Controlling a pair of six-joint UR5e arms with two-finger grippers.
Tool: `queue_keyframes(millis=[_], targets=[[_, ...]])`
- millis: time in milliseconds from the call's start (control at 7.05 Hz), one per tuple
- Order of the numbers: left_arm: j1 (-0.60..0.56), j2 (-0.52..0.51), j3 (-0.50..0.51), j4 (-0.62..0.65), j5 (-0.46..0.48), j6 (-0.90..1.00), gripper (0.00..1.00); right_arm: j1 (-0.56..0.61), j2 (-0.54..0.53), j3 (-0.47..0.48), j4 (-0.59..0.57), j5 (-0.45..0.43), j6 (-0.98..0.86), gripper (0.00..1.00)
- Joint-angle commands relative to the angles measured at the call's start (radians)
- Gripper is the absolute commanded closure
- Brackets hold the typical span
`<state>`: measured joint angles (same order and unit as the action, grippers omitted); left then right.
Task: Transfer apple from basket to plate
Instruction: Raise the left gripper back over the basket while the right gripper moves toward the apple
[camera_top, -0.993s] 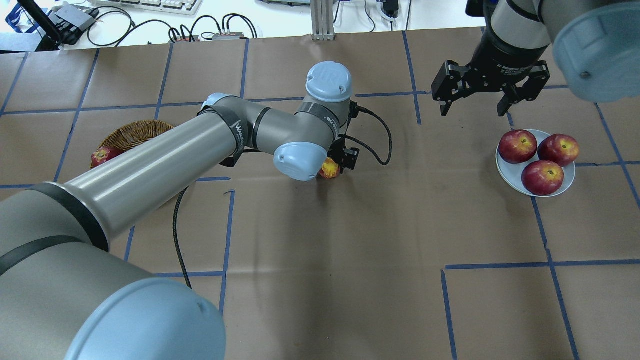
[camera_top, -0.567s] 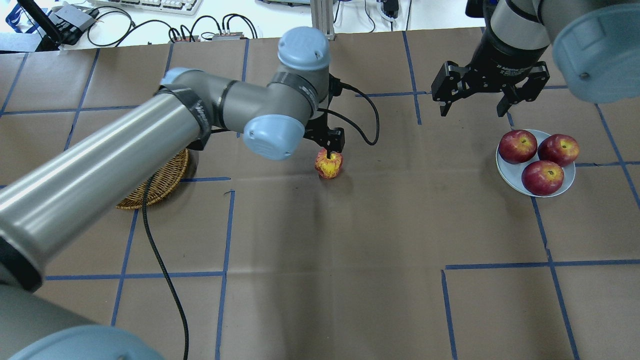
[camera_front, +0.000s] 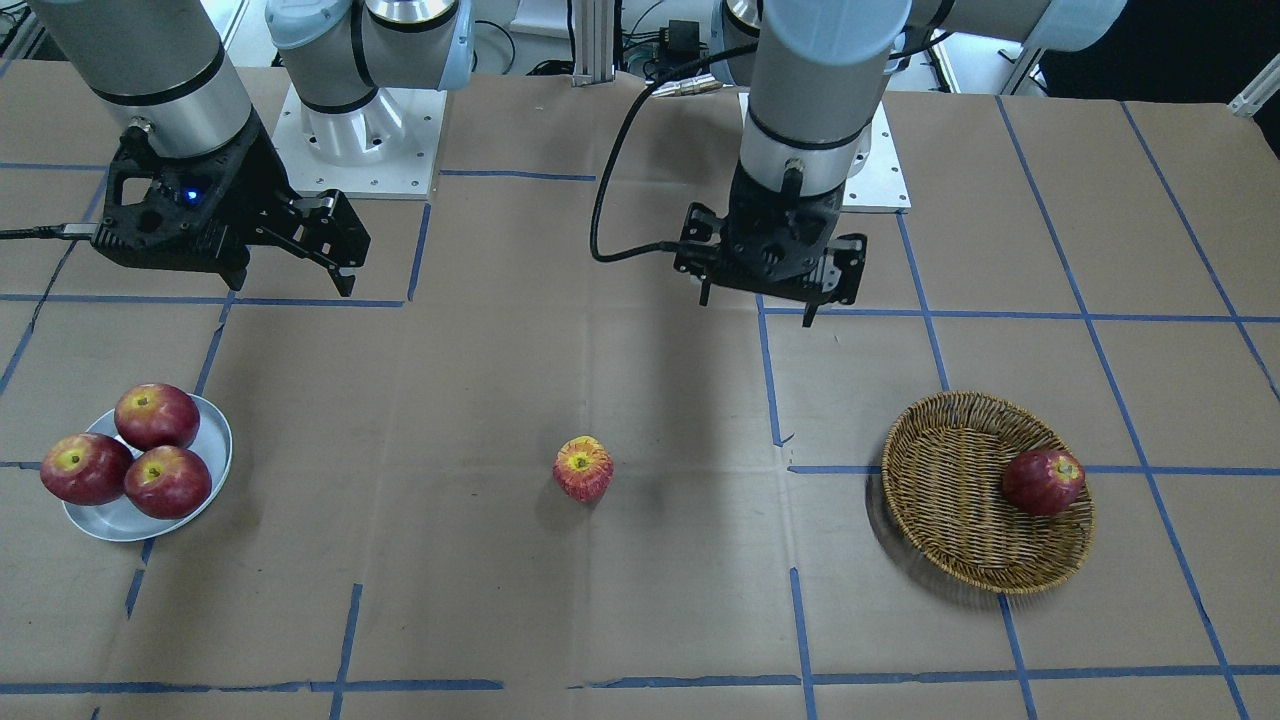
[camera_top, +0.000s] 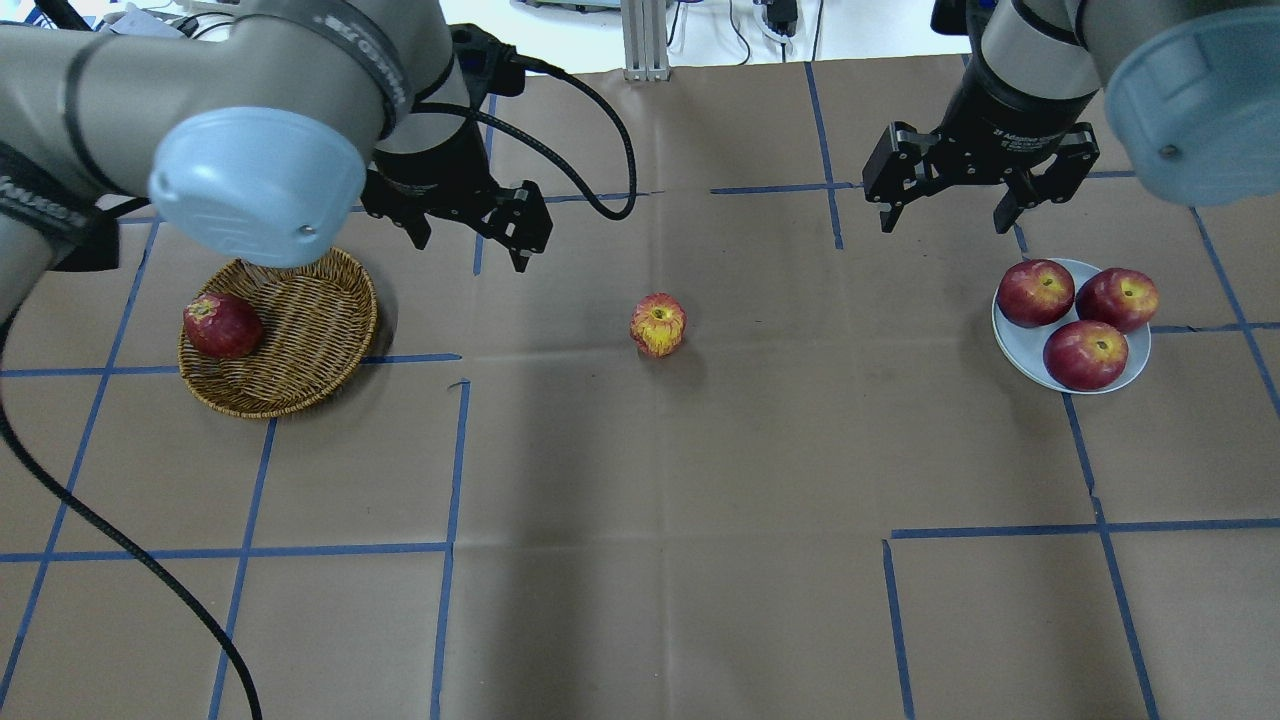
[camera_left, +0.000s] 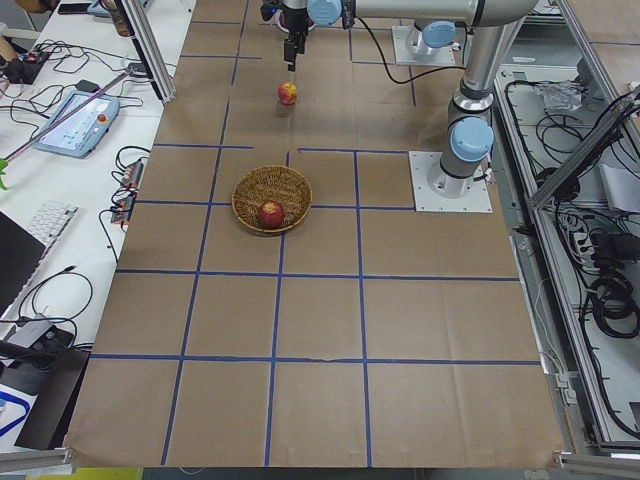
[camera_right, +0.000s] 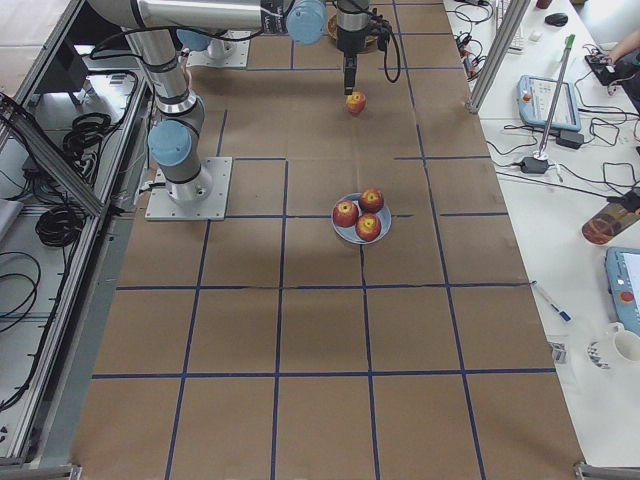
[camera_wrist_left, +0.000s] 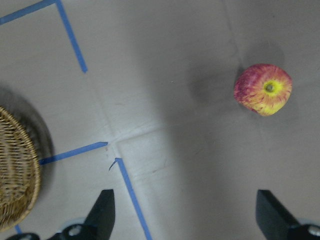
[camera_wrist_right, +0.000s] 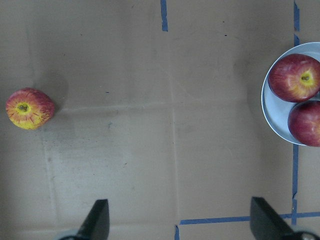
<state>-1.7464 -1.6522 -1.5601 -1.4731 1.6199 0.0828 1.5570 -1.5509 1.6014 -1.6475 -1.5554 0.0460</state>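
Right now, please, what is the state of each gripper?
Left gripper: open, holding nothing.
Right gripper: open, holding nothing.

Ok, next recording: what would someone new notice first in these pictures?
A lone streaky apple sits on the table midway between the basket and the plate, with nothing holding it. The plate, on the robot's right, carries three dark red apples; the basket, on its left, holds one dark apple. The left gripper and right gripper hang open, both empty.
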Motion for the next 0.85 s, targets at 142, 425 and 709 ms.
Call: queue_keyframes(millis=[142,425,709], targets=[[0.068,0.063,-0.005,-0.068,0.005,0.069,0.01,0.000,0.000,0.000,0.000,0.000,0.000,0.00],[0.137,0.066,-0.026,-0.082,0.000,0.077,0.01,0.308,0.297,-0.214,-0.160,-0.043,0.276,0.00],[0.136,0.097,-0.063,-0.066,0.000,0.075,0.01,0.308,0.305,-0.216,-0.155,-0.043,0.276,0.00]])
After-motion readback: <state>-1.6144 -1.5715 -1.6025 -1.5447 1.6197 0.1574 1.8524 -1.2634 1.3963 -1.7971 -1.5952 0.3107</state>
